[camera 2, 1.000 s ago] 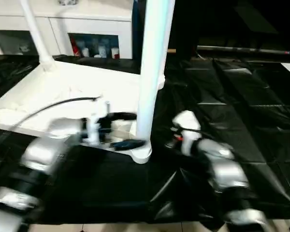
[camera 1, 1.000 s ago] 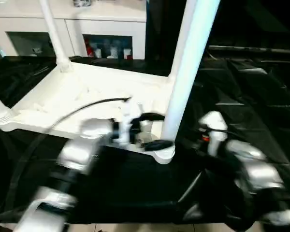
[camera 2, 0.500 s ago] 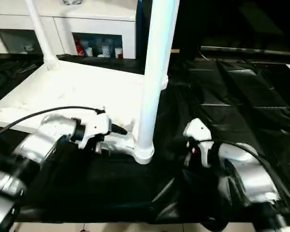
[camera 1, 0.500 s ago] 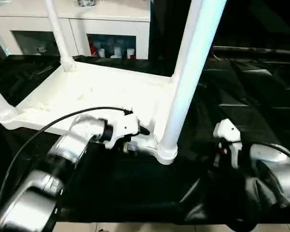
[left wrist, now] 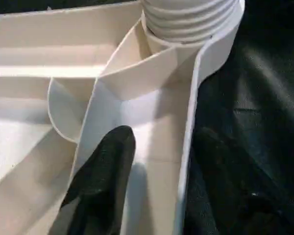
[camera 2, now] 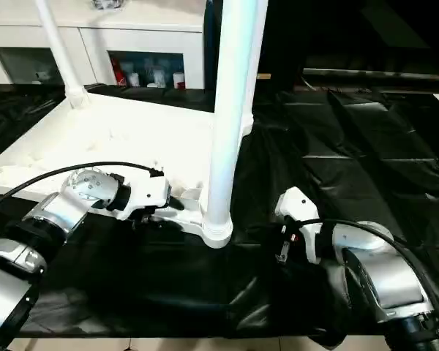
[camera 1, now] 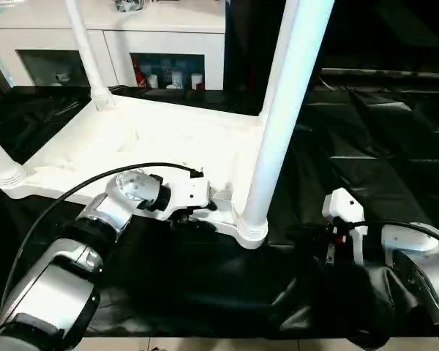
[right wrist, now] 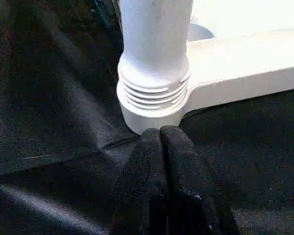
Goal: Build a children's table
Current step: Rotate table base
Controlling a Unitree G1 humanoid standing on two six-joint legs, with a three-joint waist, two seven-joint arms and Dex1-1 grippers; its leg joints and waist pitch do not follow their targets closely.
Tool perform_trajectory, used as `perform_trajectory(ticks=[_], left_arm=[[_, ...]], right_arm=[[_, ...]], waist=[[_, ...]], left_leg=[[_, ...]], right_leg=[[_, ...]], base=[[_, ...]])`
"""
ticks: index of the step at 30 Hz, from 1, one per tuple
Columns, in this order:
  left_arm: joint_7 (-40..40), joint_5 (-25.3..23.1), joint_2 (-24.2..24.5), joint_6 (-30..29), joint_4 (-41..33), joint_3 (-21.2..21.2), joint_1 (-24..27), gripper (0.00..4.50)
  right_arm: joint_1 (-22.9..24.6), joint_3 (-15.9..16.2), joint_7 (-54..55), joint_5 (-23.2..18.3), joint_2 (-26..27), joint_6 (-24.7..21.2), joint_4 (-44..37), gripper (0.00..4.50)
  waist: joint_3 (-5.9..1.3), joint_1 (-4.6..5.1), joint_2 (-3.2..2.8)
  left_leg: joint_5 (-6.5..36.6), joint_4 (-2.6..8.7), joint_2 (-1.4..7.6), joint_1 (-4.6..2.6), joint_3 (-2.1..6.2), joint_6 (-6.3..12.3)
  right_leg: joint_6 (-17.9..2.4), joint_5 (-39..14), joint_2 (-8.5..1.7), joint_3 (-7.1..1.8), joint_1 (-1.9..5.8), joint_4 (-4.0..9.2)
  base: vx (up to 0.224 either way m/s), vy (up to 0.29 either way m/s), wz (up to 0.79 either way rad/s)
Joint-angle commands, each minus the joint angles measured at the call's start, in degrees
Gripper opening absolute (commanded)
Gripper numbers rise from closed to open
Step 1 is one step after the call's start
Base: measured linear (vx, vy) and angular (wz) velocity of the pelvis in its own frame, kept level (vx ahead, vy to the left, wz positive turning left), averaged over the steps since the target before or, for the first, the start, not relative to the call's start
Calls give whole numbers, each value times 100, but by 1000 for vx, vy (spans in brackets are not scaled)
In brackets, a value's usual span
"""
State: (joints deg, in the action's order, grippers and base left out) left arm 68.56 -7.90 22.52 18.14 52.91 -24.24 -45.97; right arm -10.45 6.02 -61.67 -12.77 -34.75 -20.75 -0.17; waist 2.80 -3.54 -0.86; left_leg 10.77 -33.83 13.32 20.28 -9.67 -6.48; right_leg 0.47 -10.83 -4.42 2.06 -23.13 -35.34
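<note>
With the big white plastic tabletop (camera 1: 154, 142) lying upside down on the black-covered desk (camera 1: 366, 146), the near white cylindrical leg (camera 1: 282, 110) stands upright in its corner socket. The left hand (left wrist: 152, 161) straddles the near rim just left of it, one finger (left wrist: 105, 181) inside. The right hand (right wrist: 161, 147), closed and empty, sits just right.

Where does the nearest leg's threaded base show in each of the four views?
Left eye: threaded base, low centre.
Right eye: low centre.
Left wrist: top edge, above the rim.
Right wrist: centre, just beyond the shut right claw.
Shared landmark: the corner socket holding it.
</note>
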Motion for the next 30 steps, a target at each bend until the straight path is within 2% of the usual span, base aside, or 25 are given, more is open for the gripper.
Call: perform_trajectory(ticks=[1, 6, 10, 15, 25, 27, 30], left_arm=[[47, -58, -21, 86, 120, -13, -144, 199], [114, -76, -89, 182, 351, 26, -226, 145], [266, 40, -169, 145, 439, 116, -252, 120], [519, 279, -306, -173, 380, 237, -210, 83], [654, -12, -218, -248, 496, 81, -102, 19], [620, -48, -195, -332, 442, 65, -33, 13], [486, 29, -245, -833, 266, 184, 47, 3]], right_arm=[[48, 14, 0, 0, -108, -39, -189, 0], [43, 52, 17, -4, -144, -65, -210, 0], [32, 69, 16, 15, -149, -60, -201, 0], [36, 120, -10, 8, -145, -50, -224, 0], [99, 170, -223, -195, -164, -68, -400, 0], [86, 178, -186, -207, -128, -52, -390, 0], [33, 150, -96, -239, -17, -78, -348, 0]], waist=[[-379, -27, -12], [-381, -28, -15], [-380, -34, -13], [-380, -49, -15], [-384, -25, -14], [-375, -11, -20], [-371, 4, -20]], left_leg=[[1184, 349, -85, -6, -72, 176], [1155, 343, -92, -4, -75, 194], [1139, 343, -91, 0, -77, 205], [1114, 343, -85, 0, -80, 237], [1072, 348, -84, 14, -69, 281], [1121, 353, -83, 9, -72, 280], [1161, 359, -81, 6, -73, 245]], right_leg=[[-1527, -402, -183, -147, 363, 390], [-1537, -382, -178, -147, 368, 391], [-1555, -399, -186, -149, 375, 391], [-1581, -397, -188, -147, 370, 389], [-1558, -321, -190, -142, 385, 388], [-1552, -436, -194, -142, 376, 403], [-1548, -571, -200, -146, 370, 405]], base=[[0, 0, 0], [0, 0, 0], [0, 0, 0], [0, 0, 0], [0, 0, 0], [0, 0, 0], [0, 0, 0]])
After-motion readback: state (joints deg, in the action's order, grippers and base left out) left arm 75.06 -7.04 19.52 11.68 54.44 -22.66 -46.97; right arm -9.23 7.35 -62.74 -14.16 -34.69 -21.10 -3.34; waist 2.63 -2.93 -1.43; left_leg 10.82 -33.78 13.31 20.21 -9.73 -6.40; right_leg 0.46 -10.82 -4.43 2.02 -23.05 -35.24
